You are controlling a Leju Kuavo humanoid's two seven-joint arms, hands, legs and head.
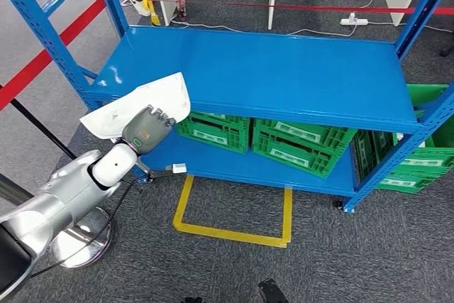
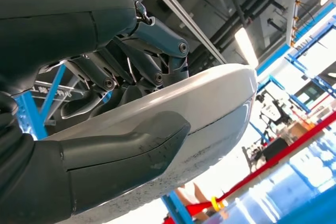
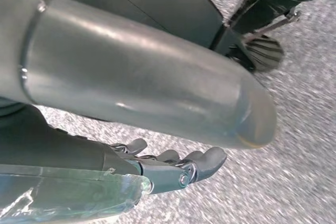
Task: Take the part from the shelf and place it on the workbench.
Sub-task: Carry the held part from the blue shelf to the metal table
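The part (image 1: 140, 104) is a flat white curved shell, held just off the front left corner of the blue shelf's (image 1: 257, 69) top board. My left hand (image 1: 145, 127) grips it from below and in front. In the left wrist view the part (image 2: 206, 103) lies between the thick thumb (image 2: 118, 156) and the darker fingers (image 2: 143, 61) on its other face. My right hand (image 3: 170, 169) hangs over the grey carpet with its fingers stretched out and nothing in them.
Green crates (image 1: 219, 131) (image 1: 300, 145) lie tilted on the shelf's lower board, and more (image 1: 423, 161) sit past its right post. A yellow floor outline (image 1: 235, 232) lies before the shelf. Red tape (image 1: 37, 62) and a round stand base (image 1: 80, 239) are at the left.
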